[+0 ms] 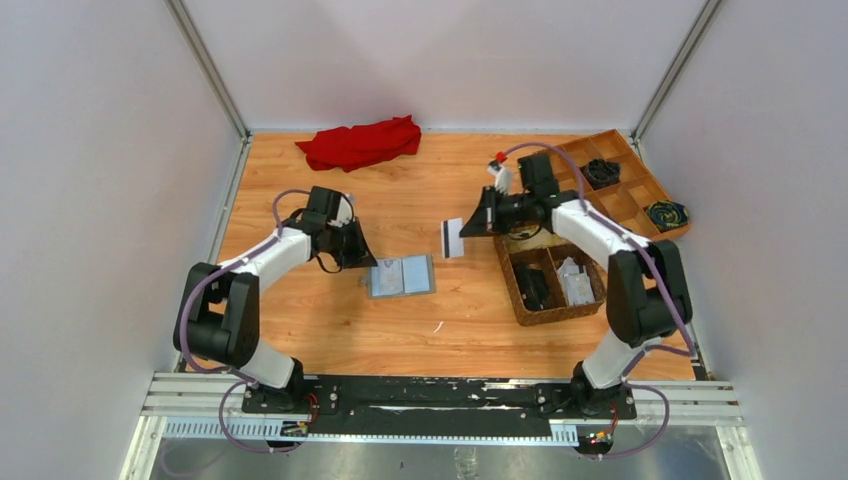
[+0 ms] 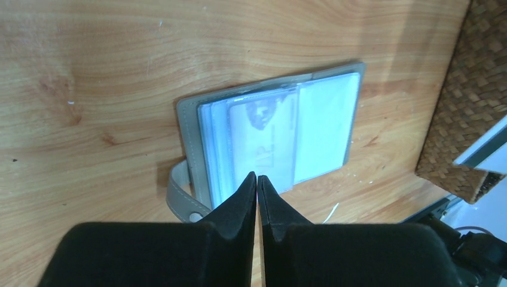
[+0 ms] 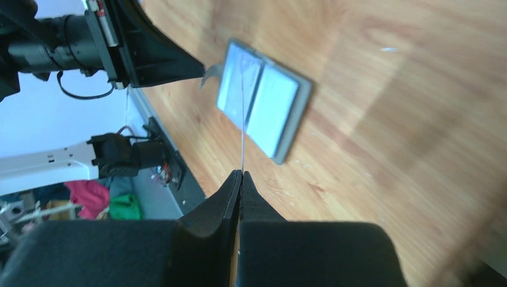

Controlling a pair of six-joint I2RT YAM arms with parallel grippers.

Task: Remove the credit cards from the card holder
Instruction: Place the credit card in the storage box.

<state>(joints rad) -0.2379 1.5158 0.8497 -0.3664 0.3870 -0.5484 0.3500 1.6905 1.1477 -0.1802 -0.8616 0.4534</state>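
1. Jaws of the right gripper (image 3: pixel 240 173) are clamped on a credit card (image 1: pixel 453 238), held off the table between the card holder (image 1: pixel 402 276) and the woven basket (image 1: pixel 508 280)
2. On the left gripper (image 2: pixel 257 177) the jaws stand almost together with a hairline slit between them, tips at the near edge of the open holder, which lies flat on the wood
3. The right wrist view shows the held card only edge-on, as a thin line; the overhead view shows its pale face and dark stripe
4. The left wrist view shows a second pale card (image 2: pixel 263 140), in a clear sleeve of the holder
5. Counted: two cards, one holder, one basket, one divided tray (image 1: pixel 628 200), one red cloth (image 1: pixel 360 142)
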